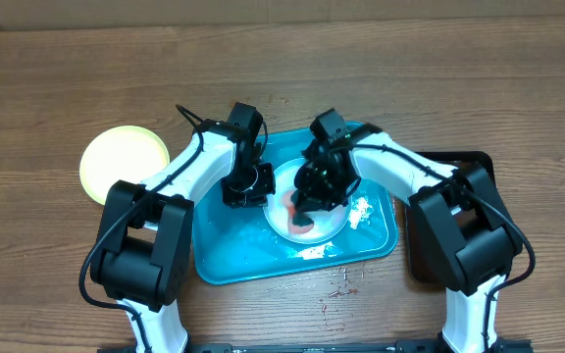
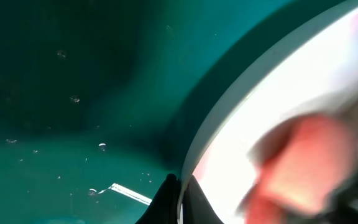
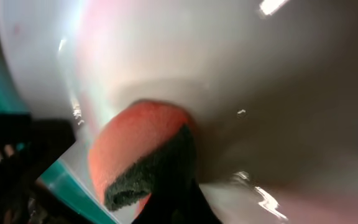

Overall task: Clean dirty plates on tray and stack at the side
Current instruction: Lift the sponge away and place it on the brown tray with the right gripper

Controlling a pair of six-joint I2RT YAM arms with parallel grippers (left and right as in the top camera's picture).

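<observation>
Plastic plate (image 1: 282, 211) in the blue tray: likely light, stiff, sauce-slick.
You'd pinch its rim; right gripper (image 1: 307, 206) clamps sponge (image 3: 138, 149); left gripper (image 1: 253, 191), can't tell.

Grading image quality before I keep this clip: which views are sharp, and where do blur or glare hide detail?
Overhead: sharp, evenly lit; the tray and the yellow plate read clearly. Left wrist: too close, the scrubbed plate is blown out white at its rim and the sponge is a pink blur. Right wrist: sponge fairly sharp, glare spots on the scrubbed plate, right side in shadow.
</observation>
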